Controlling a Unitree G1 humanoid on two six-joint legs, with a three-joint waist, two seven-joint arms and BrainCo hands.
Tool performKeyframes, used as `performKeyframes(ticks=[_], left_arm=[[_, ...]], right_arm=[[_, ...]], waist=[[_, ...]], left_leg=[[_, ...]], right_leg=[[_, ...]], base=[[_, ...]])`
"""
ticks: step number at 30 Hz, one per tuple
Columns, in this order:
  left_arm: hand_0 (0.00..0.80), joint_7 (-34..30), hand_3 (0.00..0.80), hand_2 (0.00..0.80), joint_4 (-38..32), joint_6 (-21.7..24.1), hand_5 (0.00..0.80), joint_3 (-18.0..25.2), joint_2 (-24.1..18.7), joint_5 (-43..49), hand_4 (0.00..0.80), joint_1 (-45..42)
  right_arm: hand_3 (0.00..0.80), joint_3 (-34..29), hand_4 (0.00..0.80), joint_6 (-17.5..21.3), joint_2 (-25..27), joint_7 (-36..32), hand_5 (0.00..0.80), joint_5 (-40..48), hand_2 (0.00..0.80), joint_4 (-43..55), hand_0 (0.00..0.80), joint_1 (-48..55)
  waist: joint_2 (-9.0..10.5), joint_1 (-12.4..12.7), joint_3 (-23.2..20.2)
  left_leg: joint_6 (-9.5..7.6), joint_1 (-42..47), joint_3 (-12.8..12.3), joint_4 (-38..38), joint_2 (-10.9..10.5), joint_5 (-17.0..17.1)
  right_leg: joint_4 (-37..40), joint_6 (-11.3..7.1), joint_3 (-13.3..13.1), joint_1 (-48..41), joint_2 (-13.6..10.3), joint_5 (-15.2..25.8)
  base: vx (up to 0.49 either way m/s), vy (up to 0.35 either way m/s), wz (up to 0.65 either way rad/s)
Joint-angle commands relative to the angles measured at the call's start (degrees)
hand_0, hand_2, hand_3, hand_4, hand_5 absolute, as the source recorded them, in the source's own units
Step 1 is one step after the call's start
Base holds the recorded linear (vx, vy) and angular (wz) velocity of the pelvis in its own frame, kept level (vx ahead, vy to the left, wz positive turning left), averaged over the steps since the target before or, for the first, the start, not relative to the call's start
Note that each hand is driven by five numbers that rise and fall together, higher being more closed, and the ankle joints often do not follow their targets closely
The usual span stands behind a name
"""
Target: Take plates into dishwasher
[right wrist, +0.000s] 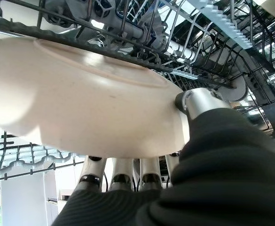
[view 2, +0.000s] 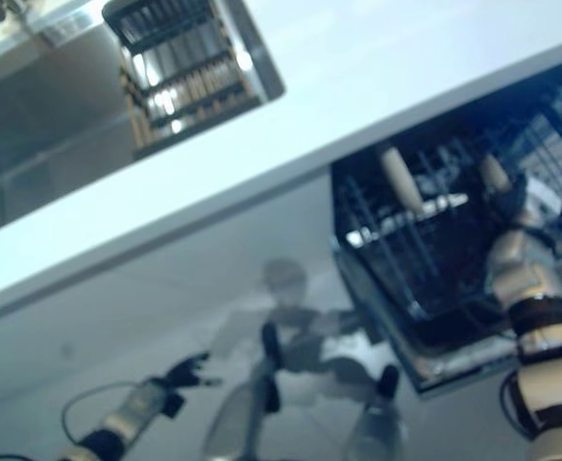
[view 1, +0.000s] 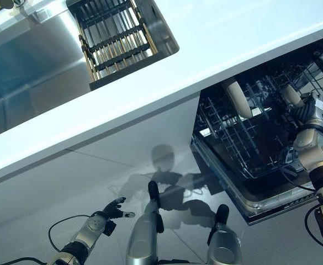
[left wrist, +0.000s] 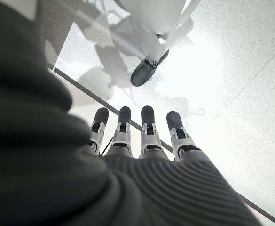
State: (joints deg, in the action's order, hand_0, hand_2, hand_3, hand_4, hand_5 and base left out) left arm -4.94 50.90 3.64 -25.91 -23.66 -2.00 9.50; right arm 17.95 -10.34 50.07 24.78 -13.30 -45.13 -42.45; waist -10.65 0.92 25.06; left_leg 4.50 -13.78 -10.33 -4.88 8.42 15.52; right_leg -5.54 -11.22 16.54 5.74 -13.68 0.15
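My right hand (view 1: pixel 311 115) is inside the open dishwasher's wire rack (view 1: pixel 244 149) and is shut on a cream plate (right wrist: pixel 81 99). The fingers are under the plate and the thumb (right wrist: pixel 198 101) is on its rim. The plate shows edge-on above the hand in the left eye view (view 1: pixel 291 95). Another cream plate (view 1: pixel 238 99) stands on edge in the rack to its left. My left hand (view 1: pixel 115 210) hangs low at the left over the floor, with fingers (left wrist: pixel 146 127) straight and empty.
A white countertop (view 1: pixel 150 83) runs across above the dishwasher. A steel sink (view 1: pixel 34 66) at the top left holds a dish rack (view 1: pixel 114 38). The dishwasher's open door (view 1: pixel 260 207) juts out below the rack.
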Motion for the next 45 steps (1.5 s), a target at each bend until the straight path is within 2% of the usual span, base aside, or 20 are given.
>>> performKeyframes(ticks=[1,4,5,6,26,32,34,38,45], left_arm=[[0.000,-0.18,0.000,0.000,-1.39,-0.02,0.000,-0.45,-1.76,-2.13,0.000,3.23],[0.000,-0.02,0.000,0.000,-1.15,0.10,0.000,-0.36,-1.82,-2.45,0.000,3.36],[0.000,-0.02,0.000,0.000,-1.07,0.18,0.000,-0.33,-1.86,-2.48,0.000,3.38],[0.000,-0.04,0.000,0.000,-1.12,0.21,0.000,-0.23,-1.98,-2.48,0.000,3.27],[0.000,-0.09,0.000,0.000,-1.66,-0.16,0.000,0.53,-2.77,-2.07,0.000,2.92],[0.000,0.36,0.000,0.000,-1.45,0.08,0.000,1.12,-2.55,-1.57,0.000,1.41],[0.000,0.45,0.000,0.000,-1.33,-0.10,0.000,1.99,-2.53,-1.11,0.000,0.78],[0.000,1.04,0.000,0.000,-0.99,-0.66,0.000,3.91,-1.88,-0.27,0.000,-0.42],[0.000,1.16,0.000,0.000,0.33,-1.26,0.000,6.71,-0.88,2.25,0.000,-2.29]], right_arm=[[0.800,-0.42,0.800,-4.06,4.62,0.11,0.800,1.11,0.800,-1.80,0.800,-3.31],[0.800,-0.68,0.800,-5.03,4.39,-0.23,0.800,0.96,0.800,-1.46,0.800,-3.08],[0.257,-0.77,0.257,-5.25,4.33,0.06,0.257,0.90,0.257,-1.60,0.257,-2.94],[0.000,-0.95,0.000,-5.54,4.42,-0.06,0.000,1.06,0.000,-1.46,0.000,-2.80],[0.000,-1.69,0.000,-4.57,3.58,2.54,0.000,0.71,0.000,0.96,0.000,-1.49],[0.000,-6.52,0.000,-1.30,2.52,9.73,0.000,4.16,0.000,8.00,0.000,1.45],[0.000,-9.98,0.000,0.64,1.98,12.11,0.000,5.46,0.000,13.40,0.000,4.38],[0.000,-16.96,0.000,2.45,1.49,13.50,0.000,4.48,0.000,24.32,0.000,11.76],[0.000,-26.12,0.000,7.01,1.66,13.82,0.000,4.71,0.000,36.38,0.000,22.02]], waist=[[2.14,0.83,2.47],[2.24,0.61,2.58],[2.26,0.61,2.59],[2.33,0.57,2.62],[3.74,0.91,2.34],[4.95,0.06,1.91],[6.04,-0.57,1.46],[7.88,-1.99,0.22],[10.54,-3.88,-2.73]], left_leg=[[1.20,4.25,-2.81,-0.12,-2.50,-7.14],[1.10,4.19,-2.99,-0.12,-2.61,-7.18],[1.04,4.18,-2.99,-0.12,-2.68,-7.22],[1.01,4.23,-2.99,-0.12,-2.73,-7.25],[0.63,4.12,-2.87,-0.12,-2.62,-7.56],[0.72,5.39,-3.42,-0.12,-2.12,-8.04],[0.80,6.05,-4.06,-0.12,-1.68,-8.26],[0.68,7.32,-5.08,-0.12,-1.02,-8.79],[0.60,9.97,-6.83,-0.12,-0.21,-9.92]], right_leg=[[-5.02,4.03,2.02,7.33,0.87,-0.17],[-4.72,3.90,1.66,7.39,0.89,0.11],[-4.64,3.84,1.56,7.38,0.85,0.21],[-4.63,3.77,1.52,7.38,0.85,0.29],[-3.62,3.42,1.49,6.94,1.35,0.95],[-2.61,3.32,1.17,5.57,1.90,1.28],[-1.86,3.15,0.98,4.83,2.16,1.65],[-0.82,2.98,0.32,3.55,2.80,1.91],[1.32,2.63,-0.60,0.77,3.63,2.31]], base=[[0.000,0.000,0.00],[0.000,0.000,0.00],[0.000,0.000,0.00],[0.000,0.000,0.00],[0.000,0.000,0.00],[0.000,0.000,0.00],[0.000,0.000,0.00],[0.019,0.005,0.00],[0.033,0.005,0.00]])
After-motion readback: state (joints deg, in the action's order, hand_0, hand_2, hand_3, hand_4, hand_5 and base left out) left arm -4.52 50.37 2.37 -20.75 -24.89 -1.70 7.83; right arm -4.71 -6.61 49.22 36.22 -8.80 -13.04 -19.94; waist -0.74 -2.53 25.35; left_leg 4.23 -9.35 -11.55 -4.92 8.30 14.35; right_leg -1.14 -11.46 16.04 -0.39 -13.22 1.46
